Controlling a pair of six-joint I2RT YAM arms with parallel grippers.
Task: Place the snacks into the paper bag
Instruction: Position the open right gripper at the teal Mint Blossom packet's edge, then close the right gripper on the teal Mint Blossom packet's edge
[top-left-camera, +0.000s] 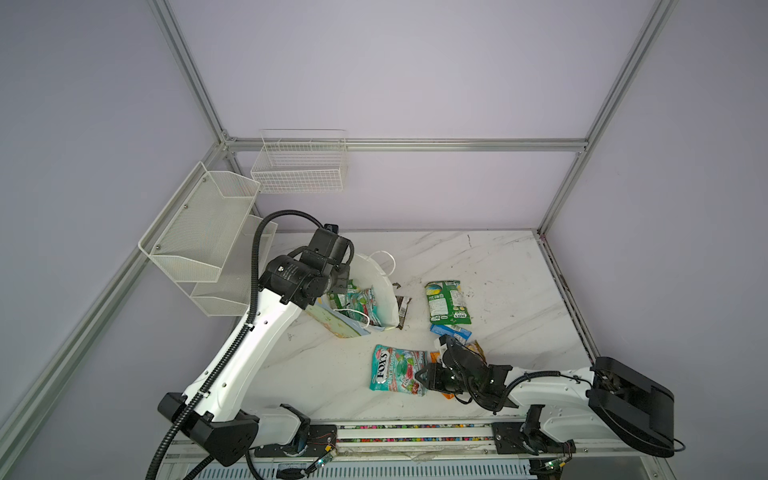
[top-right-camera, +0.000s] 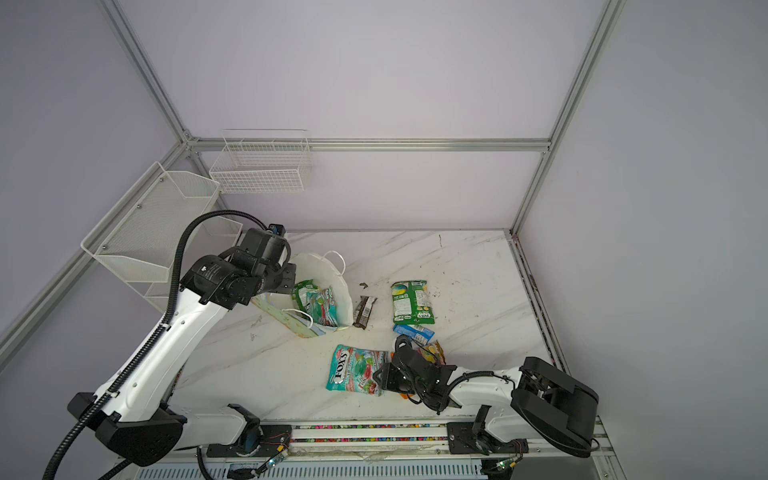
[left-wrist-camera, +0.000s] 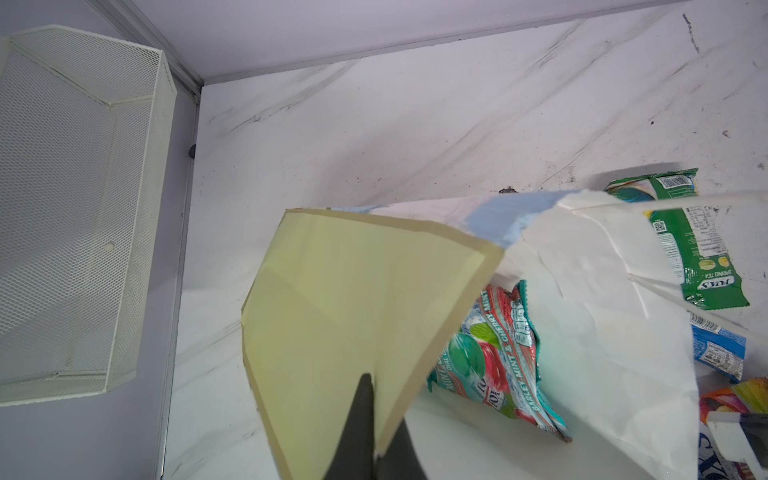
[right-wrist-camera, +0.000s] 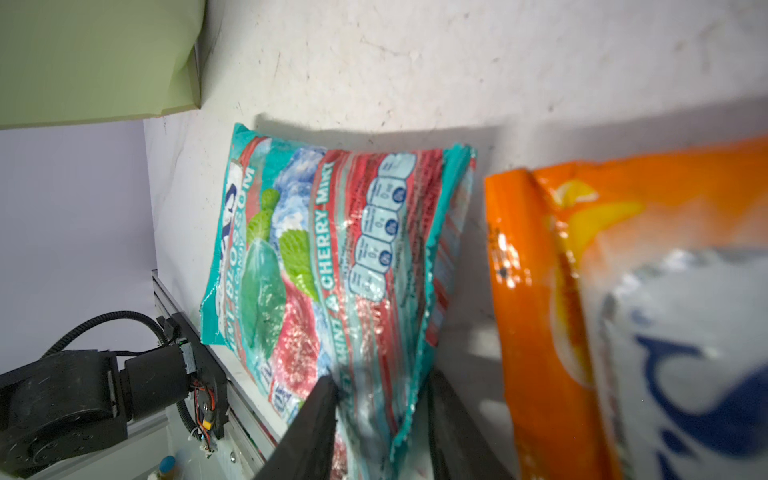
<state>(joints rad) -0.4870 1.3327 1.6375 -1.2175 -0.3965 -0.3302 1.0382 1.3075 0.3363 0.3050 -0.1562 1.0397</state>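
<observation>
On the left, the left gripper (left-wrist-camera: 374, 415) was clamped shut on an edge of the paper bag (top-left-camera: 384, 291), though its wrist hid it from above. The bag gaped open, with a teal packet (top-left-camera: 363, 307) and a green packet (top-right-camera: 303, 291) half buried inside. A dark wrapper (top-right-camera: 365, 311) lay just beside it. Further right, the right gripper (right-wrist-camera: 380, 376) straddled the edge of a second teal packet (top-left-camera: 395, 370). Whether it pinched it, I couldn't tell. An orange packet (right-wrist-camera: 536, 291) was mostly hidden under that arm.
</observation>
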